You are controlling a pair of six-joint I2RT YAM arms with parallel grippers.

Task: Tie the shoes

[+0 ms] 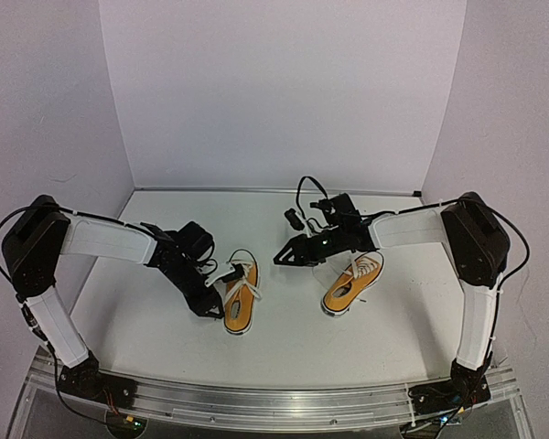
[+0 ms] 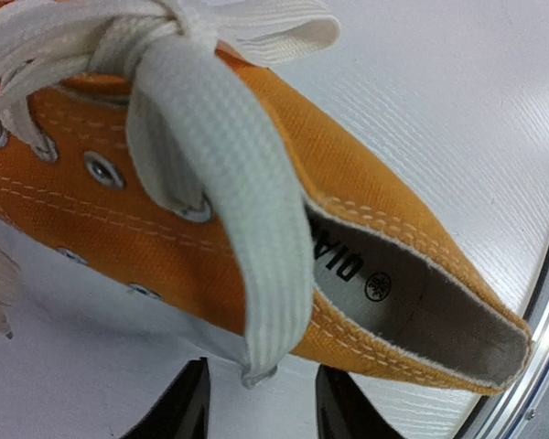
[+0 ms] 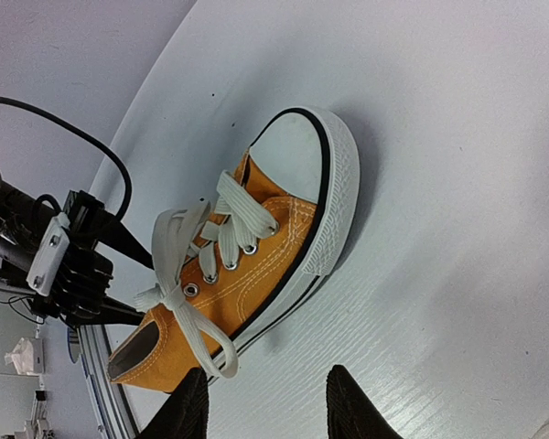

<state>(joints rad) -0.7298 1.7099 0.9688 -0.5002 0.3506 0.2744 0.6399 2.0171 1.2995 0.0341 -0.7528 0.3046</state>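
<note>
Two orange-yellow shoes with white laces lie on the white table. The left shoe (image 1: 241, 300) (image 2: 165, 229) (image 3: 256, 265) has a knot over its tongue. One flat lace end (image 2: 256, 302) hangs down over its side, its tip between the fingers of my left gripper (image 1: 212, 309) (image 2: 261, 412). That gripper is open and its fingers do not touch the lace. The right shoe (image 1: 352, 283) lies apart to the right. My right gripper (image 1: 282, 259) (image 3: 270, 407) hovers open between the shoes, nothing in it, a lace loop (image 3: 221, 358) just beside its left finger.
White walls enclose the table (image 1: 284, 343) at the back and both sides. A metal rail (image 1: 274, 402) runs along the near edge under the arm bases. The left arm's black wrist and cable (image 3: 64, 265) sit at the left side of the left shoe.
</note>
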